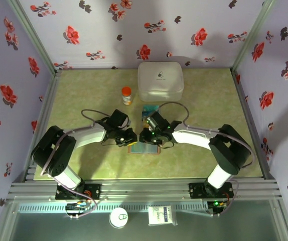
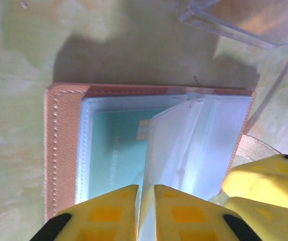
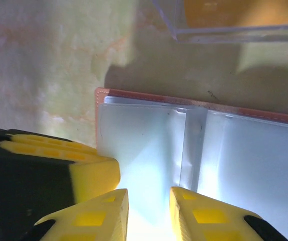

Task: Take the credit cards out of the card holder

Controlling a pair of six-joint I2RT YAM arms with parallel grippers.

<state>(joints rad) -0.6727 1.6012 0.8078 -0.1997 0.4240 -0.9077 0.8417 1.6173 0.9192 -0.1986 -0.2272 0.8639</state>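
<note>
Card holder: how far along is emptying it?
Done: the small brown folding card holder lies open, and thin cards seem already out beside the large white rounded case. In hand: nothing; the left gripper is part open around a clear sleeve leaf. Left: a teal card still sits in its pocket.

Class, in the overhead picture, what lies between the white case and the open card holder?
In the top view, teal and yellow cards lie between the white case and the card holder, with the right tool nearer the holder.

The card holder (image 2: 61, 150) is pinkish-brown, its card (image 2: 116, 150) teal, the fingers (image 2: 104, 213) yellow and black.
</note>
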